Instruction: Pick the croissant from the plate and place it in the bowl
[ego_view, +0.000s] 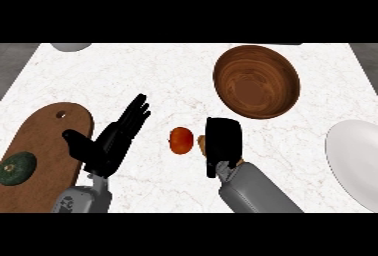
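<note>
My right hand (223, 142) hovers over the counter's middle with its fingers curled over a tan croissant (201, 144). Only a sliver of the croissant shows, at the hand's left edge. The brown wooden bowl (256, 81) stands up and to the right of that hand, apart from it, with nothing inside. At the right edge lies the white plate (358, 160), bare. My left hand (111, 142) rests open at the lower left, fingers pointing up.
A red round fruit (181, 140) lies just left of the right hand, close to the croissant. A wooden cutting board (52, 145) at the left carries a dark green round vegetable (16, 168). A pale dish (71, 46) shows at the top left edge.
</note>
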